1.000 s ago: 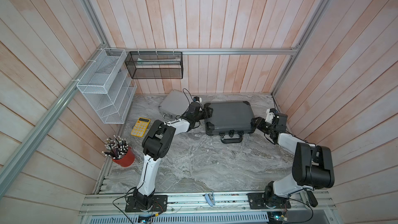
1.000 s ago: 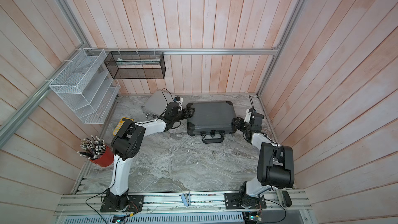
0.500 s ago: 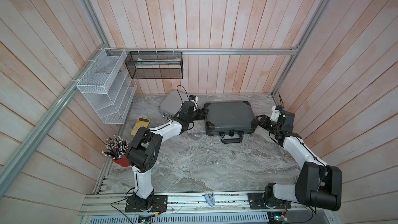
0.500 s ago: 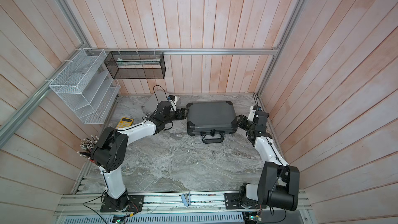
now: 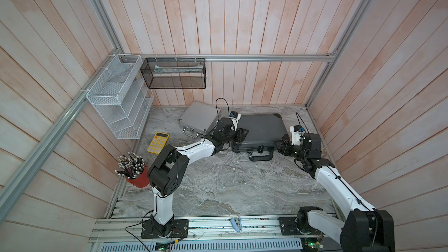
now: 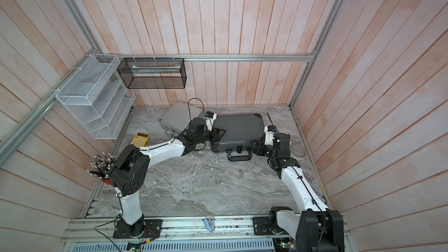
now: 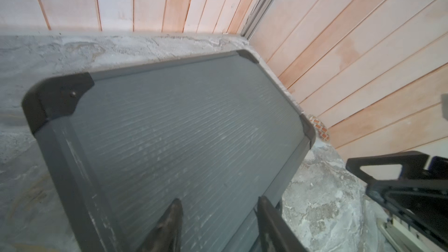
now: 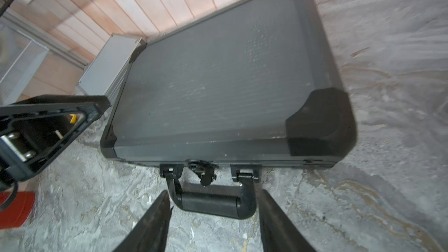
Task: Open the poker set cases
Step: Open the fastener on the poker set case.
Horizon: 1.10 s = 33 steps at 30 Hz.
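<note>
Risk check: both cases shut, grippers empty at the dark one

Dark-grey case (image 5: 261,127) lies flat at the back-centre of the marble table (image 5: 218,190), lid down, handle (image 8: 211,202) facing the robot. Silver case (image 5: 197,117) sits behind and to its left, also shut, corner approx touching the dark one.

Left gripper (image 5: 243,135) hovers over the lid's near-left corner, jaws partly apart, nothing between them. Right gripper (image 5: 278,147) is low by the near-right front edge, jaws apart w/ the handle just ahead, not gripped.

What could go wrong, imo:
- Centre latch (image 8: 202,172): can't tell if it's released. Prying the lid w/ it engaged would lift or skid the whole case.
- Right jaws line up w/ the handle, not the latch, so closing there drags the case instead of opening it.
- No brace, so a push shoves the dark case into the silver one.
- Arms are close across the lid, so there's a clash risk.
</note>
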Available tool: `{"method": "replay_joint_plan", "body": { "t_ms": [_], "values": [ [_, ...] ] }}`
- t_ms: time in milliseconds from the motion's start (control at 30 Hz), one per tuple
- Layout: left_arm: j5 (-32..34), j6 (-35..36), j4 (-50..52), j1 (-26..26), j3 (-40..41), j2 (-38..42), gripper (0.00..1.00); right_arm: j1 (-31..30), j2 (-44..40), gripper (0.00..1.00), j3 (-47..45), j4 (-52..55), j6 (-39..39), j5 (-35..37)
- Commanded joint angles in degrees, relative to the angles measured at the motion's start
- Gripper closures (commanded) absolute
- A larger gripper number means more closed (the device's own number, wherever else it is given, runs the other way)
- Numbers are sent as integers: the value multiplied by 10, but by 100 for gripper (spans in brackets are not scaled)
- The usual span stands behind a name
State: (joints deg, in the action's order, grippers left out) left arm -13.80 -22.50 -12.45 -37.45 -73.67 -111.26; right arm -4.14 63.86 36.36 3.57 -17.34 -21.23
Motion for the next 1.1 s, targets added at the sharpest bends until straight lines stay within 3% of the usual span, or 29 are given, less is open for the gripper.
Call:
{"method": "replay_joint_plan", "body": {
  "t_ms": [0,200,500,1067],
  "values": [
    [-27,2,-10,1,-14,-23,49,-27,25,41,-4,7,28,5],
    [-25,7,10,1,-23,-41,52,-45,71,41,-2,-39,42,-16],
    [-8,-13,-26,2,38,-47,57,-70,129,41,-7,-73,60,-41],
    [14,-29,-43,8,93,-40,64,-109,241,41,16,-158,53,-3]
  ]
}}
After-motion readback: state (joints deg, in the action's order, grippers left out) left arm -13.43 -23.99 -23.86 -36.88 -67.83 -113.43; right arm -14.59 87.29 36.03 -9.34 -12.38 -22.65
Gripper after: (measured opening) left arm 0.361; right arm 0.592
